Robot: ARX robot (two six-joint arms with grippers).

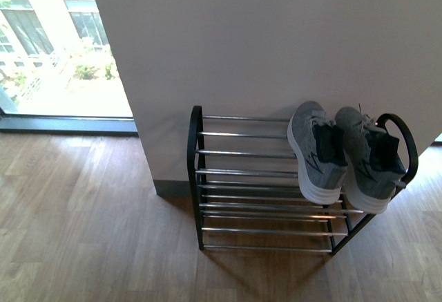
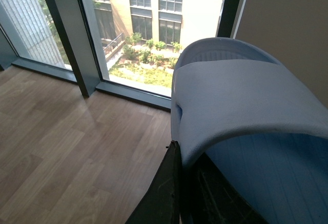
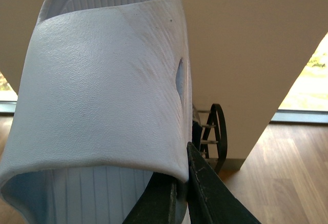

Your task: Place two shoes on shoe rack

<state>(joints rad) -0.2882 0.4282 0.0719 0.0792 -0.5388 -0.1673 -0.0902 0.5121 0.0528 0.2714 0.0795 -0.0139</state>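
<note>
Sneakers sit on the rack's top tier; each gripper, left and right, clamps a pale blue slipper.

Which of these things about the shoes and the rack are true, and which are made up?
1. Two grey knit sneakers sit on the top tier of the black-framed shoe rack with chrome bars. True.
2. The sneakers are at the rack's left end in the front view. False: they are at its right end.
3. The left gripper holds a pale blue rubber slide sandal. True.
4. The right gripper is empty. False: it clamps a second pale blue slide sandal.
5. The floor is grey carpet. False: it is a wooden plank floor.
</note>
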